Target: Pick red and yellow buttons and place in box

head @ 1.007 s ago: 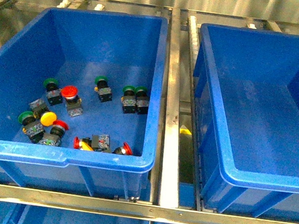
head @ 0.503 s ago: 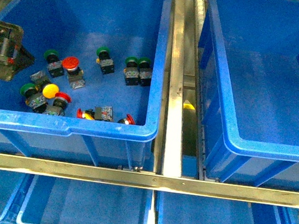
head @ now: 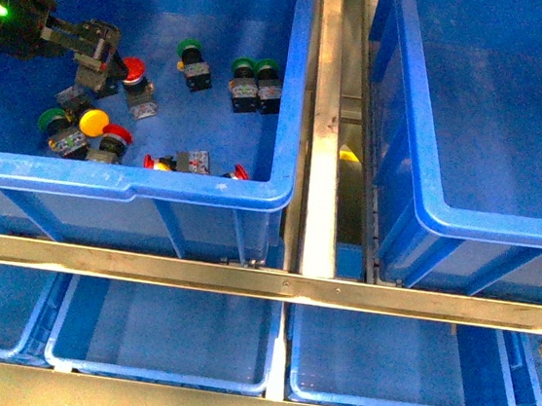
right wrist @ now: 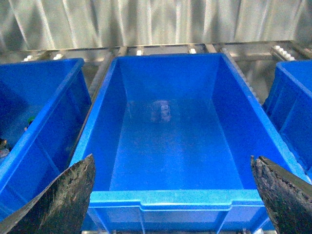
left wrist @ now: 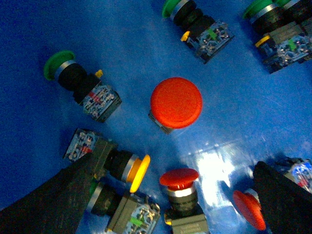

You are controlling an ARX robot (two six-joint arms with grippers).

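Red and yellow buttons lie among green-capped ones in the left blue bin (head: 136, 183). My left gripper (head: 102, 52) hangs open inside this bin, just left of an upright red button (head: 134, 70). The left wrist view shows that red button (left wrist: 176, 102) beyond the fingertips. A yellow button (left wrist: 139, 173) and a red one (left wrist: 179, 178) lie on their sides between the open fingers (left wrist: 48, 204), and another red cap (left wrist: 248, 209) sits by the other finger. The box (head: 445, 223) stands empty on the right. My right gripper (right wrist: 173, 161) is open in front of the box (right wrist: 165, 197), holding nothing.
A steel rail (head: 319, 169) separates the two bins, and a steel bar (head: 243, 280) crosses in front of them. Shallower blue trays (head: 163, 333) sit on the level below. Green buttons (head: 254, 69) lie near the bin's middle, and one green button (left wrist: 58, 66) lies close to the left finger.
My left arm has come in from the left and reached over the buttons toward the upright red one. The front view now looks further down, so the bins sit higher in it.
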